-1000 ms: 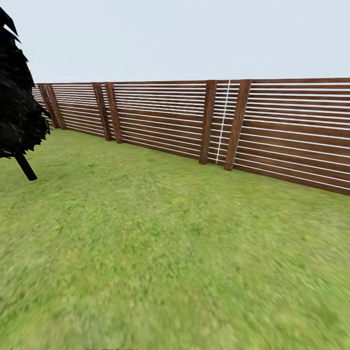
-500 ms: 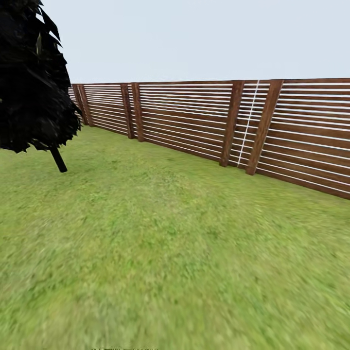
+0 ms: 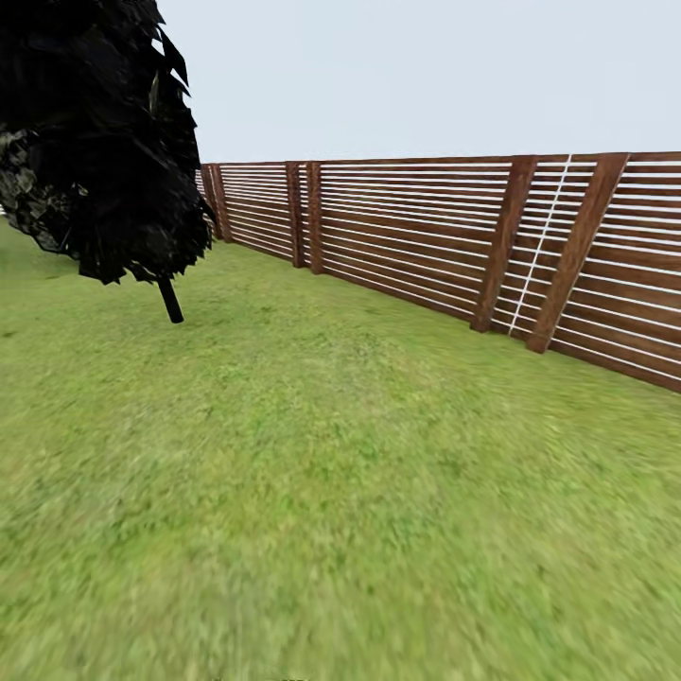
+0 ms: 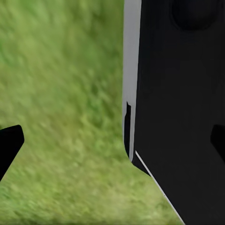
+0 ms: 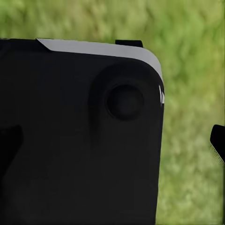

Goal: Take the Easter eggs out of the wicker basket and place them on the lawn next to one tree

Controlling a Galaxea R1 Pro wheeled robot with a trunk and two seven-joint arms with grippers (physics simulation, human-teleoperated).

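The lawn (image 3: pixel 322 473) spreads as mottled green grass across the head view. The three Easter eggs, the wicker basket and the pale-trunked tree are out of view. In the left wrist view my left gripper (image 4: pixel 112 145) is open, one dark fingertip (image 4: pixel 10 143) over grass and the other at the far edge, nothing held between them. In the right wrist view my right gripper (image 5: pixel 112 145) is open too, with one fingertip (image 5: pixel 218 140) over grass. A black panel of my own body (image 5: pixel 79 140) lies behind both grippers.
A thin dark-trunked tree (image 3: pixel 170 301) with black shard-like foliage (image 3: pixel 95 142) stands at the left of the lawn. A brown slatted wooden fence (image 3: pixel 426 236) runs along the back and right side. Open grass lies between me and both.
The head view has swung left: the fence and the dark tree have slid rightward in the picture, and more of the tree's foliage shows. This is camera motion, not the things moving.
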